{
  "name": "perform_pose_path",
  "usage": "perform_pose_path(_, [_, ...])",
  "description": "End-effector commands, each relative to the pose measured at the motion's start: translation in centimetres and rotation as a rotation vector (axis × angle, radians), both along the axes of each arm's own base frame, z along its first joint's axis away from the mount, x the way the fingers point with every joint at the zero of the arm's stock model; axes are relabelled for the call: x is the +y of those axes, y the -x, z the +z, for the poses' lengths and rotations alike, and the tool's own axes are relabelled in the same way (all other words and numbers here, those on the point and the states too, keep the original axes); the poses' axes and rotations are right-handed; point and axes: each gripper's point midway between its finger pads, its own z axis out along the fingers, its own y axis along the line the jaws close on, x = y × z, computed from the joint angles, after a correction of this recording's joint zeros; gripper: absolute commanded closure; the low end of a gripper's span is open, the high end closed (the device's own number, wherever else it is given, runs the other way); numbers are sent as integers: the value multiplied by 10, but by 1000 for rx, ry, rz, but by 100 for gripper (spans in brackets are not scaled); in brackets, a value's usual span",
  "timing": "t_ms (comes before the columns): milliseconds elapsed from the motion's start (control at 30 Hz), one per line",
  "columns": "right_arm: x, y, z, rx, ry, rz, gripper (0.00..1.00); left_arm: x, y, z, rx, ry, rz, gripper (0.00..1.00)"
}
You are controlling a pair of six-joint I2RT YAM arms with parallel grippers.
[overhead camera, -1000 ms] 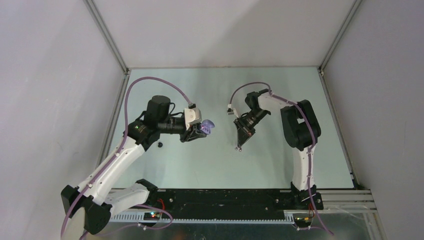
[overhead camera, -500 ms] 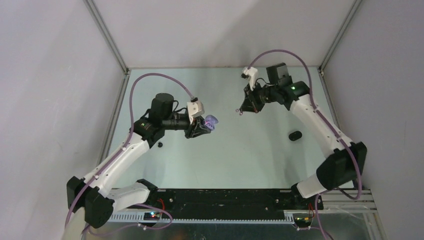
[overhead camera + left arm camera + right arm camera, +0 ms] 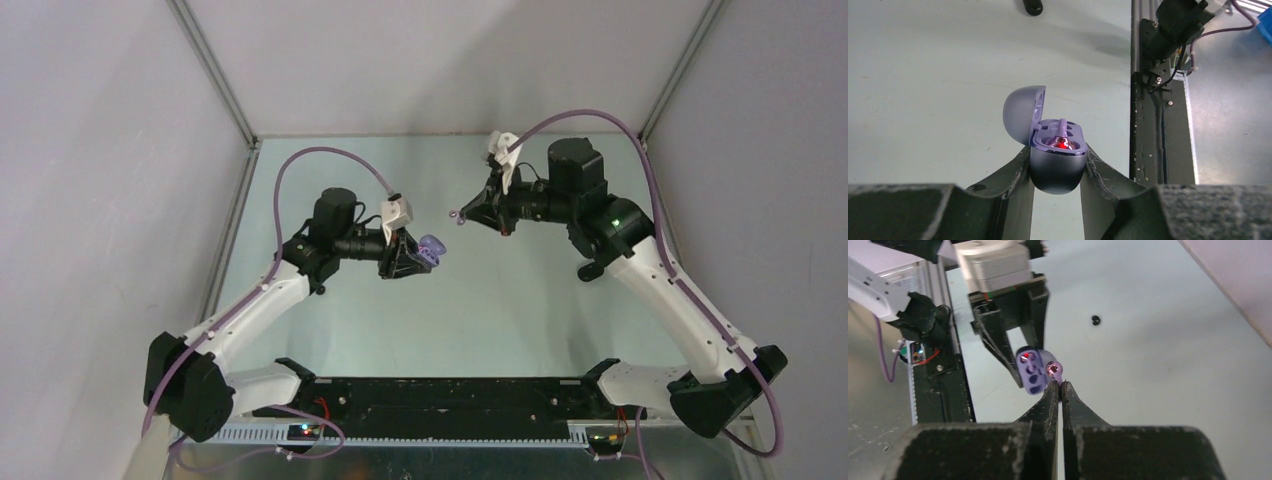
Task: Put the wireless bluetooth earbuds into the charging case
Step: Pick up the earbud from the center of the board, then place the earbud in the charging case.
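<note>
Currently my left hand (image 3: 1057, 152) grasps the open pale purple charging case (image 3: 1055, 172), raised above the counter (image 3: 500, 310). My right hand (image 3: 1061, 386) is clenched on a pale purple earbud (image 3: 1054, 369), near the case's sockets.

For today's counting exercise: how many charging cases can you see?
2. The open purple case is clamped in the left gripper's jaws; the black case lies on the table, near the right arm. Others may be hidden.
</note>
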Motion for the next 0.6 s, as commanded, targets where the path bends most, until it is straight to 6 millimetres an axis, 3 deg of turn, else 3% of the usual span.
perform_pose_path(0, [17,17,7,-32,-39,63,98,-8,6,20,-21,74,-56,100])
perform_pose_path(333, [36,40,-11,-5,-1,170,97,-5,24,38,-94,116,-132,100])
perform_pose_path(567, [30,73,-1,-28,9,306,96,0,18,52,-225,94,-112,100])
